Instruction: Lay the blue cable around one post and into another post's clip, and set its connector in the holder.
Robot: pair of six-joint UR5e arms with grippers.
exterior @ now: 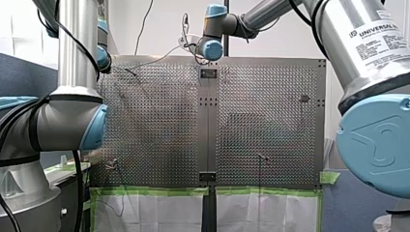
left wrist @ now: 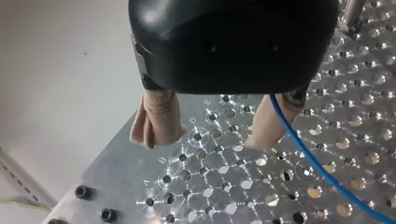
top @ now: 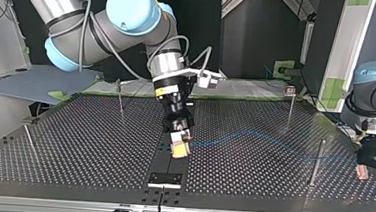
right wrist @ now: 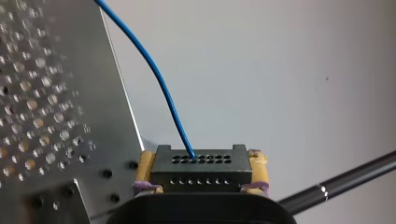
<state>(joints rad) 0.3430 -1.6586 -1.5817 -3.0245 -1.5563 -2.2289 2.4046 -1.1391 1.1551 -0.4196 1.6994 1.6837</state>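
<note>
My right gripper (right wrist: pixel 201 173) is shut on the black connector (right wrist: pixel 201 161), held between its yellow pads. The blue cable (right wrist: pixel 159 79) leaves the connector's face and runs away ahead. In the top view my right gripper (top: pixel 179 149) hangs with the connector over the table's middle, a short way behind the black holder (top: pixel 165 179). The blue cable (top: pixel 244 137) trails across the table to my left gripper (top: pixel 375 175). My left gripper (left wrist: pixel 210 133) stands open just above the plate; the cable (left wrist: pixel 317 163) passes alongside one beige-padded finger (left wrist: pixel 268 123).
Thin metal posts stand on the perforated table: one (top: pixel 120 98), another (top: pixel 290 105), a third (top: pixel 317 160) near my left gripper, and one (top: pixel 29 140) at the top view's left. In the front view the holder (exterior: pixel 209 73) sits at the far middle.
</note>
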